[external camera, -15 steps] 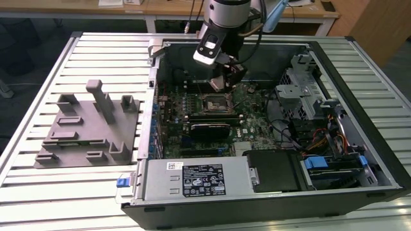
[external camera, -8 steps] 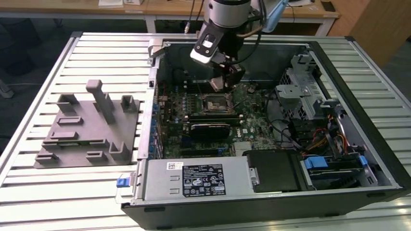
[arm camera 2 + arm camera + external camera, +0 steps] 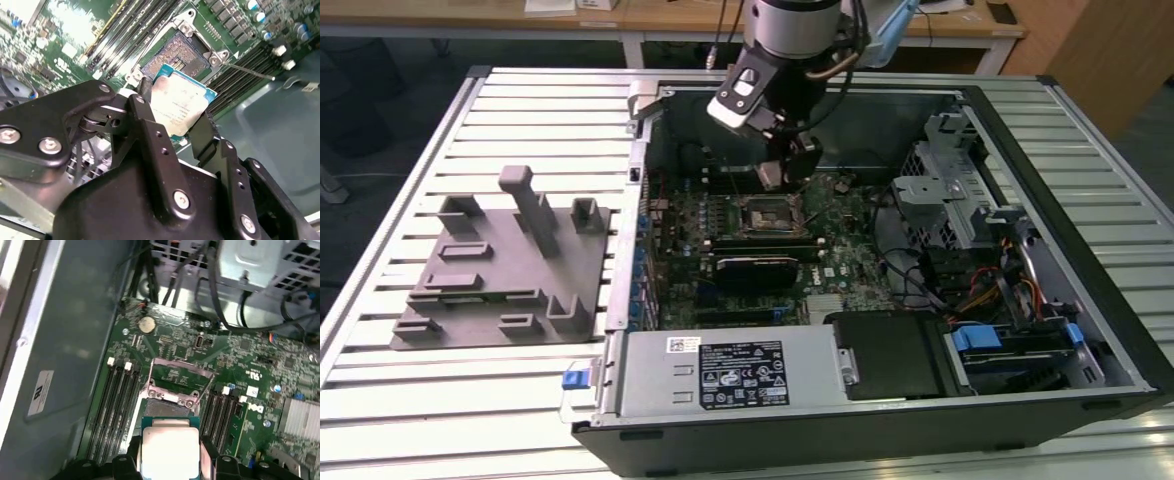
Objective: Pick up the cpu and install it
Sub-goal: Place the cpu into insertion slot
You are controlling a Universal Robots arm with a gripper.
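The cpu [image 3: 182, 107], silver-topped with a teal rim, is pinched on opposite edges between the two black fingers [image 3: 145, 115] of the gripper [image 3: 175, 112] in the second wrist view. It hangs tilted over the near edge of the open socket [image 3: 187, 47] on the green motherboard [image 3: 75, 30]. In the exterior view, the computer case [image 3: 1067, 290] lies open, and the grey fixture [image 3: 507, 270] sits beside it on the slatted table [image 3: 400, 420]

An open computer case [image 3: 881, 440] lies on its side on the slatted metal surface [image 3: 534, 110]. Inside the case, a green motherboard [image 3: 841, 225] covers the floor. A silver power supply [image 3: 720, 370] sits along the case's front wall and a metal drive cage [image 3: 947, 190] stands toward the exterior view's right. Just beside the case, on the exterior view's left, rests a grey fixture plate [image 3: 494, 290]. A round silver disc [image 3: 145, 324] on the board may be a coin cell.
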